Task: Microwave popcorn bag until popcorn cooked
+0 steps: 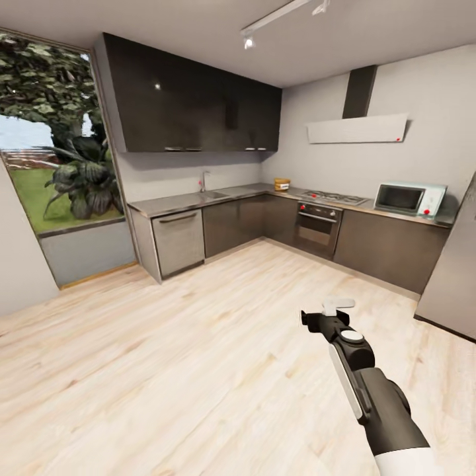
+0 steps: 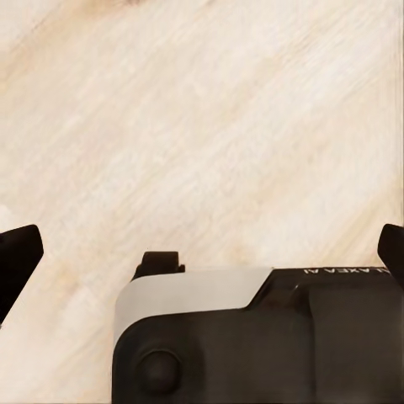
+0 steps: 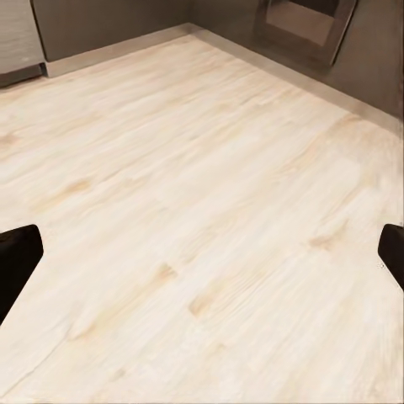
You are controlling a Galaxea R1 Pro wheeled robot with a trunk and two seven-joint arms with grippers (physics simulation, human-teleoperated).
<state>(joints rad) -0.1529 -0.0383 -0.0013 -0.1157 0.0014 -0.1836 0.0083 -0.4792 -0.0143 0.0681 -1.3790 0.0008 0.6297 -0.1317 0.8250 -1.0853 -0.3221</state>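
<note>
The popcorn bag, small and blurry, sits on the grey countertop at twelve o'clock; the mint microwave at two. Both grippers' fingertips spread apart over pale wood floor.

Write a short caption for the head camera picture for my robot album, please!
The robot's right arm, its pincer out front, faces a kitchen across a wooden floor; the microwave waits on the countertop beyond.
</note>
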